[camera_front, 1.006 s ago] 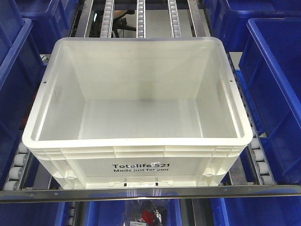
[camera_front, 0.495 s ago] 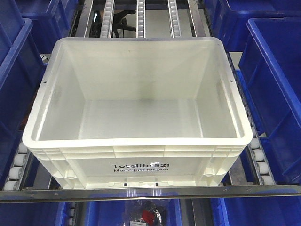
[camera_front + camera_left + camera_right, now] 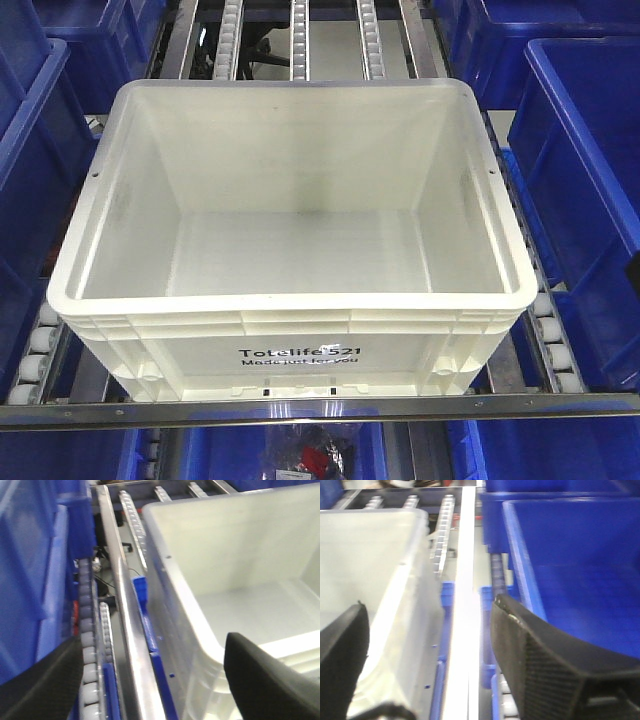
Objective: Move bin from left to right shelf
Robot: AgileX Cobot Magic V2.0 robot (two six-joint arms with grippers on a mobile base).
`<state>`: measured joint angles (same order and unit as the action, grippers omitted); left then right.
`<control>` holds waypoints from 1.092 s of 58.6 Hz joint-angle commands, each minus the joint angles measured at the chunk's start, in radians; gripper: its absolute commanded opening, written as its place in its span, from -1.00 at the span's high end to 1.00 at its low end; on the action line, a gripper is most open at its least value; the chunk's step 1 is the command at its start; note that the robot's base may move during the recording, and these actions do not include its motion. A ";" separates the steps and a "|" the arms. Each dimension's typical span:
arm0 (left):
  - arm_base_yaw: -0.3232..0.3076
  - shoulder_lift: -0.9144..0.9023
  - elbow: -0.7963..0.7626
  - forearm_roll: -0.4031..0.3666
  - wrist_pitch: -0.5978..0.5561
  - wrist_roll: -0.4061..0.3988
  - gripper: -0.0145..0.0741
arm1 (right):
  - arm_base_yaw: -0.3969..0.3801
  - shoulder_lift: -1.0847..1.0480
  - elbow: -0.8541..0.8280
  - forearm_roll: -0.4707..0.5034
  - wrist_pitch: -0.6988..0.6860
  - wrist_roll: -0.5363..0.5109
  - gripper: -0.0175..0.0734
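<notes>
Roller-track shelving point(image 3: 300, 40) is flanked by blue plastic crates point(image 3: 590, 150). Opposite side walls of the empty white rectangular plastic bin point(image 3: 290, 330) are not yet straddled by the left claw point(image 3: 152, 642) and right claw point(image 3: 429, 605), both spread apart.

Big blue bin point(image 3: 590, 180) on the right side of the front view, deep, w/ a thick rim. 2nd blue bin point(image 3: 515, 45) sits behind it, top right corner. Left blue bin point(image 3: 30, 160) is on the other side, & a back-left blue bin point(image 3: 90, 30) is behind that one. One level lower at the btm, the low middle bin point(image 3: 225, 455) holds a packet point(image 3: 318, 458) w/ red & black bits. Dark thing point(image 3: 255, 45) far back at the top, too small to tell. Left wrist view: black wires point(image 3: 107, 580) down low, small blue block point(image 3: 141, 587) just beside them.
</notes>
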<state>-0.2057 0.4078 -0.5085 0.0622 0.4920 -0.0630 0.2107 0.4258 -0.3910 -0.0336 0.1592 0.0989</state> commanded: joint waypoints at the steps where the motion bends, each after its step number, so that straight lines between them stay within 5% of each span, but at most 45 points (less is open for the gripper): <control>1: -0.044 0.073 -0.075 0.002 -0.048 0.002 -0.59 | 0.028 0.067 -0.079 -0.010 -0.040 -0.011 -0.47; 26: -0.060 0.537 -0.402 -0.021 0.001 -0.001 -0.59 | 0.047 0.530 -0.447 0.022 0.146 -0.009 -0.64; 40: -0.060 0.753 -0.604 -0.016 0.144 -0.002 -0.59 | 0.048 0.775 -0.696 0.137 0.378 -0.082 -0.64; 52: -0.059 0.874 -0.712 0.019 0.229 -0.004 -0.59 | 0.048 0.929 -0.845 0.142 0.519 -0.085 -0.64; 64: -0.059 0.929 -0.749 0.137 0.241 -0.166 -0.59 | 0.046 1.018 -0.936 0.119 0.599 -0.070 -0.64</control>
<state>-0.2573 1.3477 -1.2150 0.1474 0.7761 -0.1505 0.2578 1.4506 -1.2710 0.0936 0.7800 0.0280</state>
